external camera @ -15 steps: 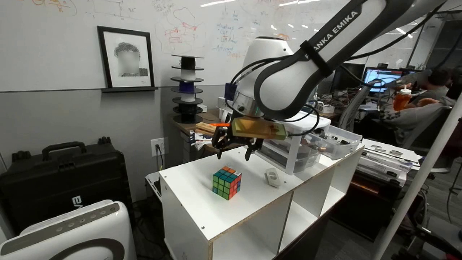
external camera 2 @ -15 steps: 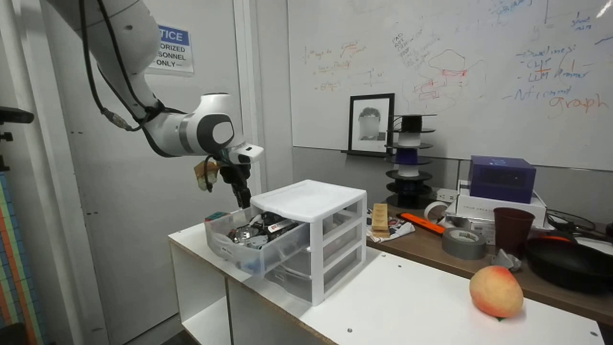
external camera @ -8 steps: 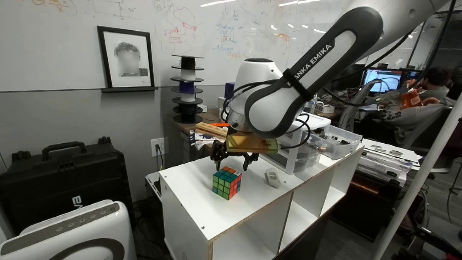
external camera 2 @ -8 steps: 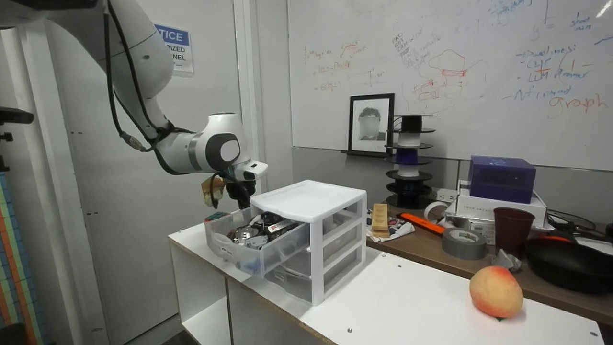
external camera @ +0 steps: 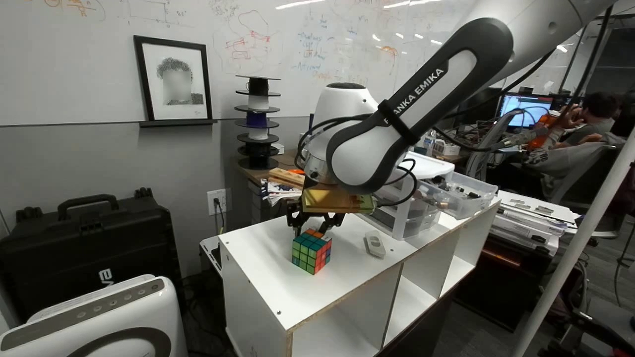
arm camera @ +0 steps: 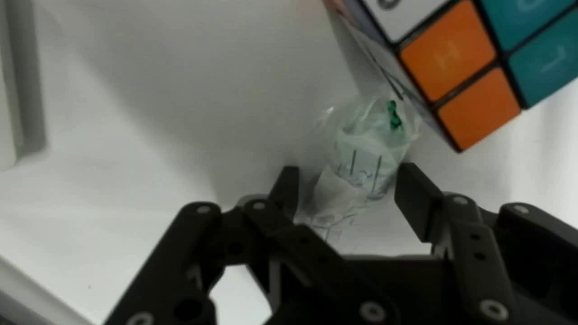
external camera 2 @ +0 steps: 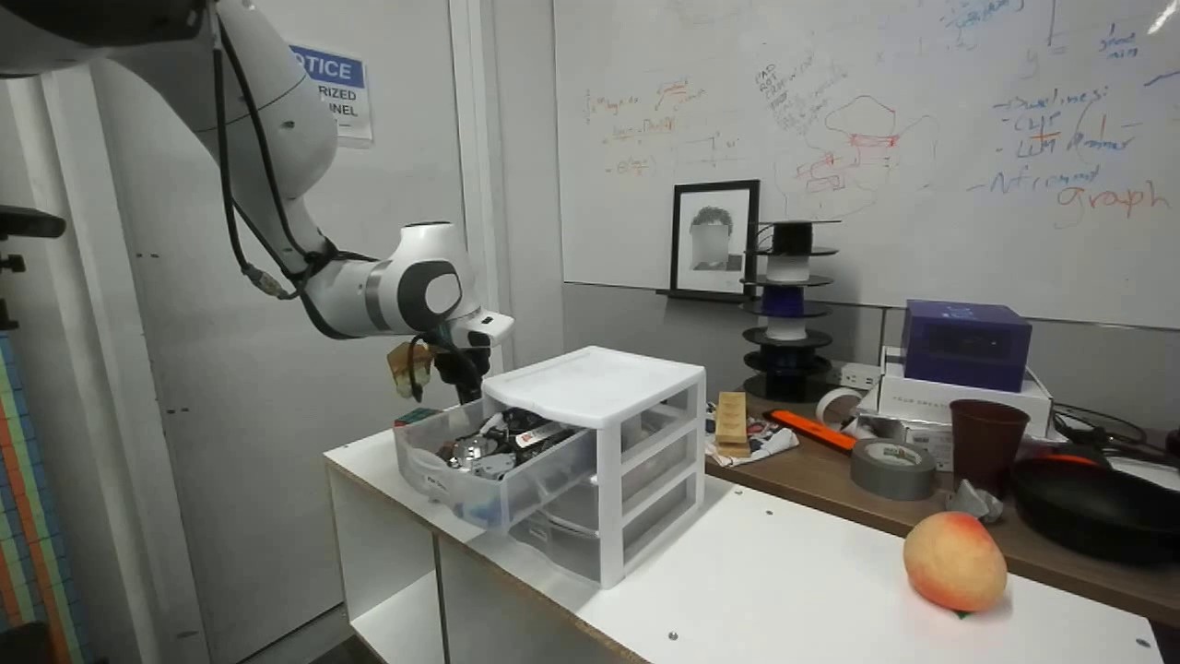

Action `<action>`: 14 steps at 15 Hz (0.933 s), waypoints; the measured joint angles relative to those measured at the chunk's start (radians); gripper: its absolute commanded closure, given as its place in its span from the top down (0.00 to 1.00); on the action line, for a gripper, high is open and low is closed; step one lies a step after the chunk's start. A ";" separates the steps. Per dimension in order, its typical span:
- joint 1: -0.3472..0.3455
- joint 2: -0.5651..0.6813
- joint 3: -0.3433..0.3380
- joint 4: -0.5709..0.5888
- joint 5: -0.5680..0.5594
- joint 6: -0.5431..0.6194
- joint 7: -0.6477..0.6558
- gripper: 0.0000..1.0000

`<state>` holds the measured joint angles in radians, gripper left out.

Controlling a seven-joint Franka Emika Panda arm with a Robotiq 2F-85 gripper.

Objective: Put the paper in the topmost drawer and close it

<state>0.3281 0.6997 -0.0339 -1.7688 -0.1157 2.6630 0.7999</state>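
Jaws parted — flanking the paper [arm camera: 359,167]; its long axis toward the cube [arm camera: 472,63].

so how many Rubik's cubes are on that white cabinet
1: the Rubik's cube, beside the crumpled paper; in an exterior view, the topmost drawer partly hides it. A second hidden one seems unlikely.

A white, black-trimmed arm [external camera: 421,96] carries black cables [external camera 2: 224,152].

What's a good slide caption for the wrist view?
Wrist view: end effector, jaws open either side of the crumpled paper, Rubik's cube alongside on the white surface.
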 measured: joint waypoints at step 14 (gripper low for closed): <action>0.135 -0.167 -0.120 -0.140 -0.236 -0.182 0.101 0.04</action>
<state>0.4631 0.5323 -0.1541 -1.9085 -0.3515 2.4808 0.9005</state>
